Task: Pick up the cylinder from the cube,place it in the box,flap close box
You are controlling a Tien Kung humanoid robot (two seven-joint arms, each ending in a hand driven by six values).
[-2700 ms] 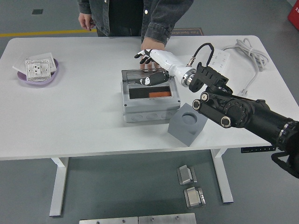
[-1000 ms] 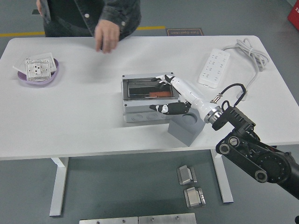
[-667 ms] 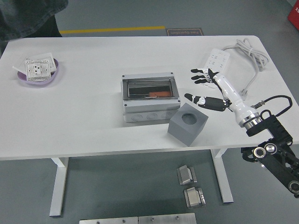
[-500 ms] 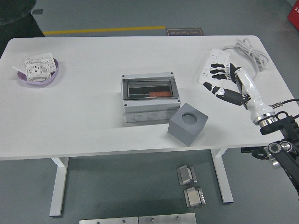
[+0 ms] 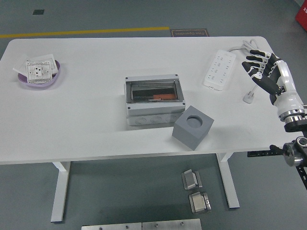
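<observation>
A grey box (image 5: 154,100) sits mid-table with its clear flap down over the window; an orange piece (image 5: 162,97) shows inside behind it. Just right of it in front stands the grey cube (image 5: 193,127), its round socket on top holding nothing. My right hand (image 5: 261,70) is raised at the table's right edge, far from box and cube, white with black fingertips, fingers spread and holding nothing. No left arm shows.
A purple dish (image 5: 40,74) holding a white socket plate sits at the far left. A white power strip (image 5: 218,70) with its cable (image 5: 254,57) lies at the back right, just left of my hand. Metal blocks (image 5: 195,190) lie on the floor.
My right hand drew back from the box to the table's right edge, fingers open. The box flap went from raised to shut. The person at the far side left the view.
</observation>
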